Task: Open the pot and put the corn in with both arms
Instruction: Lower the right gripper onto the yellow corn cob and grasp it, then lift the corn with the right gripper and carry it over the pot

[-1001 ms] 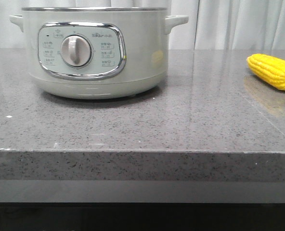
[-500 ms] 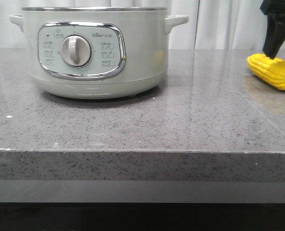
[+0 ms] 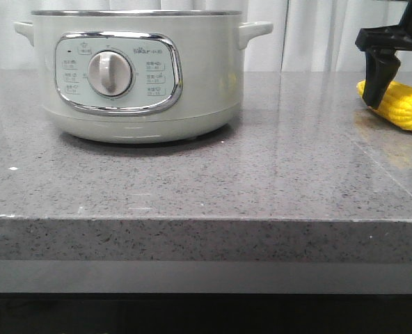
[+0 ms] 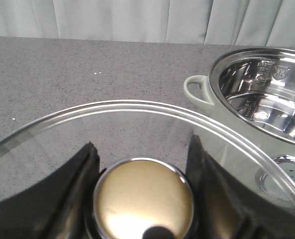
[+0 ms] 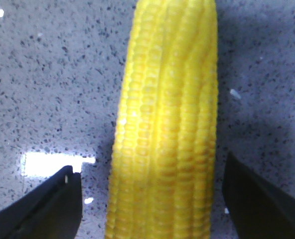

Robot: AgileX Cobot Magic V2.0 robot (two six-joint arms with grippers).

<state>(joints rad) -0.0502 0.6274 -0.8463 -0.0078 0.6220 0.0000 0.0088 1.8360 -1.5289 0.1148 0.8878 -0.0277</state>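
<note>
Since a moment ago the right claw [image 3: 401,76] has dropped from above the corn [image 3: 401,106] to straddle it; earlier still it was not in the front view at all.

Desk [image 3: 192,181]: grey speckled stone, carrying everything.

Pot [image 3: 133,76]: far left of the desk, dial facing the near edge. Left wrist view shows its steel bowl [image 4: 267,99] uncovered, nothing seen inside. Opening step judged done.

Glass lid [image 4: 137,134]: off the pot, seemingly held up to the pot's left. Left claw [image 4: 140,199] is closed onto the lid's brass knob [image 4: 143,199], a dark finger pressed to each side of it. This claw lies outside the front view.

Corn: lying flat at the far right of the desk, well apart from the pot, pale stub end toward the right edge.

Right claw: jaws wide, one finger [image 5: 43,209] on each side of the cob with bare desk showing between finger and kernels on both sides. Nothing gripped, no contact seen.

Step in hand, as judged: pre-grasp on the corn. Next move calls for closing the jaws squarely across the cob, lifting, then carrying it left over the pot's open rim. The lid should stay clear of the opening meanwhile. Rounded cob may roll if pinched off-centre.
</note>
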